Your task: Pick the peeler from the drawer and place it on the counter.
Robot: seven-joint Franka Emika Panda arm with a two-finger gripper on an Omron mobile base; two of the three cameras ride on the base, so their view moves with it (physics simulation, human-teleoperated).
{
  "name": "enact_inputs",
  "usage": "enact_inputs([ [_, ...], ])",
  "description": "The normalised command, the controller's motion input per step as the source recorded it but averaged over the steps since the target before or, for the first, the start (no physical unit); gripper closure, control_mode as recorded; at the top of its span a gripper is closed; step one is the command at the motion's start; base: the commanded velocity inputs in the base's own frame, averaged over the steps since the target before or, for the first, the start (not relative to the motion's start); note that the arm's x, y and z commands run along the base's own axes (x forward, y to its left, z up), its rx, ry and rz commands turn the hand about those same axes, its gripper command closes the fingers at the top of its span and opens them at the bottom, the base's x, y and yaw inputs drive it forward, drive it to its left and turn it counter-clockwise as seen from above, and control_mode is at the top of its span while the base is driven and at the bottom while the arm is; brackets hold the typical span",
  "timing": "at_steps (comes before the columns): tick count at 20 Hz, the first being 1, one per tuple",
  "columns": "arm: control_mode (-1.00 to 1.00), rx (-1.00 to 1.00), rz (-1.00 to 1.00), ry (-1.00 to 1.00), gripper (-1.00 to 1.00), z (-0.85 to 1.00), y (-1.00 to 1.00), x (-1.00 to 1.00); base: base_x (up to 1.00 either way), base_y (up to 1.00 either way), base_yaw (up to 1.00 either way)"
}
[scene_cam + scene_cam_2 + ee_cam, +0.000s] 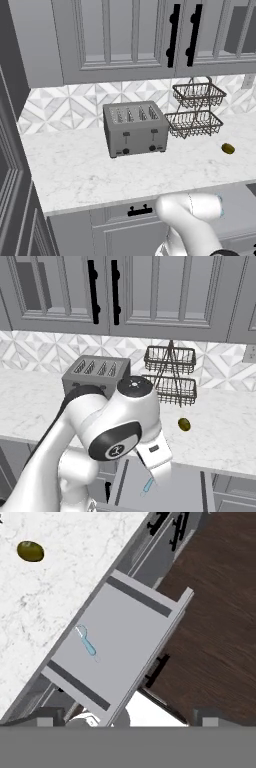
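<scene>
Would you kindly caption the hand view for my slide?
Open gripper above the pulled-out drawer, peeler lying inside.

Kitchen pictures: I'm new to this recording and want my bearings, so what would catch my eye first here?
The big white robot arm fills the foreground of the right base view, bending down over the pulled-out drawer. In the drawer lies a small pale blue peeler, alone on the grey floor. On the white marble counter stand a grey toaster and a two-tier wire basket, with a small olive-green lump to their right.
</scene>
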Motion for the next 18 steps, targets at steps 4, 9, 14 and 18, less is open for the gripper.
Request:
enact_inputs([
  [4, -1.0, 0.0, -0.1, -0.1, -1.0, -0.21, -0.04, -0.01, 0.0, 0.0, 0.0],
  [9, -1.0, 0.0, -0.02, -0.01, -1.0, -0.28, -0.06, 0.0, 0.0, 0.0, 0.0],
  [14, -1.0, 0.03, 0.0, 0.0, -1.0, -0.54, -0.2, 0.03, 0.0, 0.0, 0.0],
  [18, -1.0, 0.11, -0.04, 0.06, -1.0, -0.88, 0.0, 0.19, 0.0, 0.0, 0.0],
])
